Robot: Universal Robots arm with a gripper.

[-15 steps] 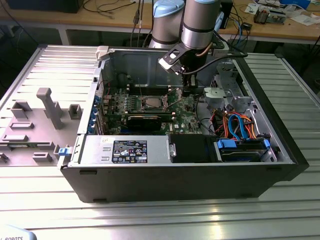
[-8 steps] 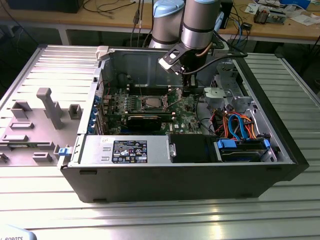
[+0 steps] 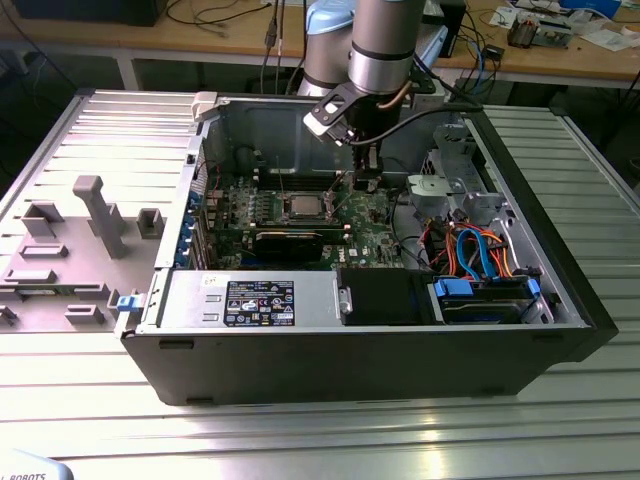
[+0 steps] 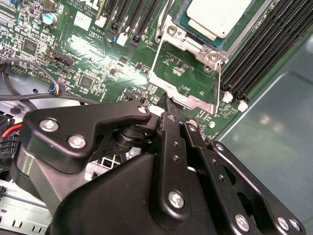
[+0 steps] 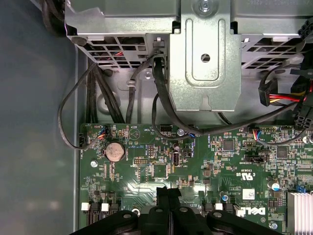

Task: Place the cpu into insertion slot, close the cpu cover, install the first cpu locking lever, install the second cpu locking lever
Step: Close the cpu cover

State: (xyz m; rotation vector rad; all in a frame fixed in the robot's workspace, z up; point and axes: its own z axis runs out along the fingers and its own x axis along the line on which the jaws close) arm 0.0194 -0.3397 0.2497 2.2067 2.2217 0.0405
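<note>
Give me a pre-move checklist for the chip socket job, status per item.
1. Chip seated in socket: ok.
2. Cover closed over chip: not ok, it lies flipped open beside the socket.
3. Gripper at the cover's free edge: ok, tips are at it in the second wrist view.
4. Fingers shut: ok. Whether they pinch the cover: no.
5. Cables clear of the fingers: ok.

exterior view: high, down into computer case (image 3: 350,352) | both wrist views: close behind gripper (image 4: 168,105), facing opposite ways, sharing motherboard (image 5: 123,180)
</note>
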